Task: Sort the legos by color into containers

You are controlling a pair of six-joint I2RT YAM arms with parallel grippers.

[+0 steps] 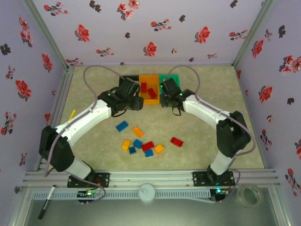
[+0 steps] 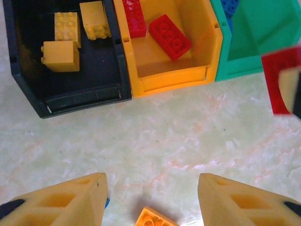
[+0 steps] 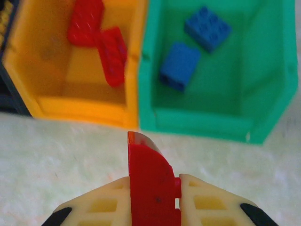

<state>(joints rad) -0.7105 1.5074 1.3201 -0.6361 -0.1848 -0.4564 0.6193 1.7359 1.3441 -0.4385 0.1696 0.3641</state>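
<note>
Right gripper (image 3: 153, 182) is clamped tight on a red lego (image 3: 149, 172). The brick stands on edge between the pads, long axis running away from the fingers toward the far side, aimed at the seam between the orange bin (image 3: 77, 110) and green bin (image 3: 207, 125). It sits just short of their near walls, over the table.

Left gripper (image 2: 151, 178) has jaws partly apart with nothing between the tips. An orange lego (image 2: 153, 219) lies low between its fingers (image 2: 70, 200) at the frame edge; I can't tell if they touch.

Right wrist view looks into the green bin: two blue legos, one (image 3: 207, 28) flat with studs up, the other (image 3: 179, 66) tipped nearer the left wall.

Left wrist view gives the black bin (image 2: 84, 96) at the left of the row, with three yellow legos (image 2: 59, 56) in it. It also shows the two red legos in the orange bin: one (image 2: 170, 36) diagonal with studs up, one (image 2: 134, 18) along the left wall. The held red brick pokes in at the right edge.

Top view shows the layout. The bins sit at the far middle of the table (image 1: 211, 94), with both wrists crowded just near of them. Loose legos are scattered near centre: blue (image 1: 122, 125), orange (image 1: 138, 131), red (image 1: 177, 141).
</note>
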